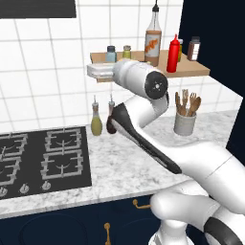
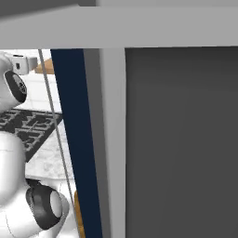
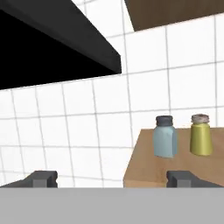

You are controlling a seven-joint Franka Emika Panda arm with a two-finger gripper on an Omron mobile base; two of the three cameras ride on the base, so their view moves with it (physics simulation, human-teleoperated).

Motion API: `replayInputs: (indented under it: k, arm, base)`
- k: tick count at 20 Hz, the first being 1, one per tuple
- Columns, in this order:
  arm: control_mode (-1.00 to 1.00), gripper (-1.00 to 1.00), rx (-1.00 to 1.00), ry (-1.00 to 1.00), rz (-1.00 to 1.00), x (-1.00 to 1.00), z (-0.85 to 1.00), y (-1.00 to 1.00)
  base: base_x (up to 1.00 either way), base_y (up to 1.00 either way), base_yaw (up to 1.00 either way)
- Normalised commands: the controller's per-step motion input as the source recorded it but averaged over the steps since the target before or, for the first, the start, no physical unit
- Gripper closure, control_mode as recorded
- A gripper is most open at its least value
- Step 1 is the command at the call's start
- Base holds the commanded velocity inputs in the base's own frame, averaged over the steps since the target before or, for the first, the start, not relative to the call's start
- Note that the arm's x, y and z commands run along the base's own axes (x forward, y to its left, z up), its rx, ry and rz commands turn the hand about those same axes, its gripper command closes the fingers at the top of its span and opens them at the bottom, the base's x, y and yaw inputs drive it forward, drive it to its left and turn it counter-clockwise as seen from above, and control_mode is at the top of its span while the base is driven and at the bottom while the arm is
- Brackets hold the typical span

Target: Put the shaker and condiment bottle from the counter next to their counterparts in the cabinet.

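The pale blue-grey shaker [image 1: 111,53] [image 3: 165,136] stands upright on the wooden cabinet shelf [image 1: 191,71] [image 3: 175,162], just left of the yellow-green shaker [image 1: 127,51] [image 3: 201,134]. Further right on the shelf, the red condiment bottle [image 1: 173,53] stands beside the tall bottle with orange-brown contents [image 1: 153,38]. My gripper [image 3: 113,179] is open with nothing between its fingers. It hangs off the shelf's left end, drawn back from the shaker, and its white hand [image 1: 101,71] sits level with the shelf edge. The marble counter [image 1: 124,167] lies below.
A brown jar [image 1: 194,49] stands at the shelf's right end. Two cruets [image 1: 96,119] and a utensil pot [image 1: 185,117] stand at the back of the counter, with the black hob [image 1: 43,158] on the left. A black hood [image 3: 43,43] hangs at upper left. A navy panel [image 2: 74,139] rises on the right.
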Motion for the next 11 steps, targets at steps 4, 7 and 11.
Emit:
replayInputs:
  k: [4,7,11]
  arm:
    - [-1.0,-1.0,-0.12,-0.19,0.39,-1.0,0.43,-0.49]
    - [-1.0,-1.0,-0.08,-0.2,0.22,-1.0,0.56,-0.45]
    - [-1.0,-1.0,-0.07,-0.18,0.16,-1.0,0.67,-0.36]
  base:
    - [0.0,0.0,0.0]
    - [0.0,0.0,0.0]
    - [0.0,0.0,0.0]
